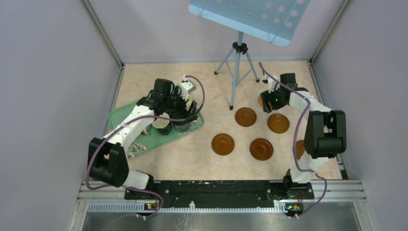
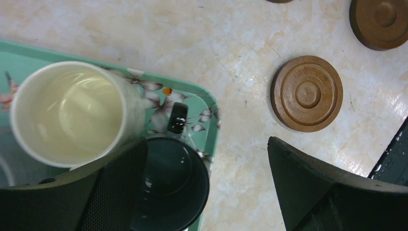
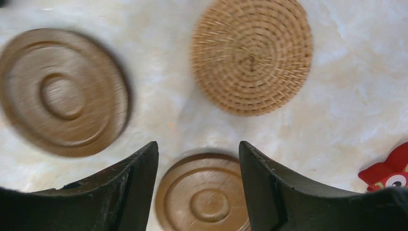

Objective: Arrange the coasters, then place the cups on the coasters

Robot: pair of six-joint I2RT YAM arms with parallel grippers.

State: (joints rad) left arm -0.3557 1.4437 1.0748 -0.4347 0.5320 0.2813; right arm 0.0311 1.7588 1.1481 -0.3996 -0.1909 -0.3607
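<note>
While the right gripper [image 3: 197, 144] was held spread, a round brown wooden coaster [image 3: 204, 199] was seen beneath its gap; the left gripper [image 2: 206, 140] was spread wide above a dark ceramic mug [image 2: 178, 187] on a green floral tray [image 2: 214, 125].

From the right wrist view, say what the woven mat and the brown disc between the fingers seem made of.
Woven mat: probably rattan or straw, matte; coiled, stitched fibres show. Brown disc: looks like turned wood, smooth satin finish, concentric grooves; could be moulded plastic.

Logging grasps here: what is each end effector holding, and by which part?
Left end effector: nothing, open above a dark mug. Right end effector: nothing, part open above a wooden coaster.
</note>
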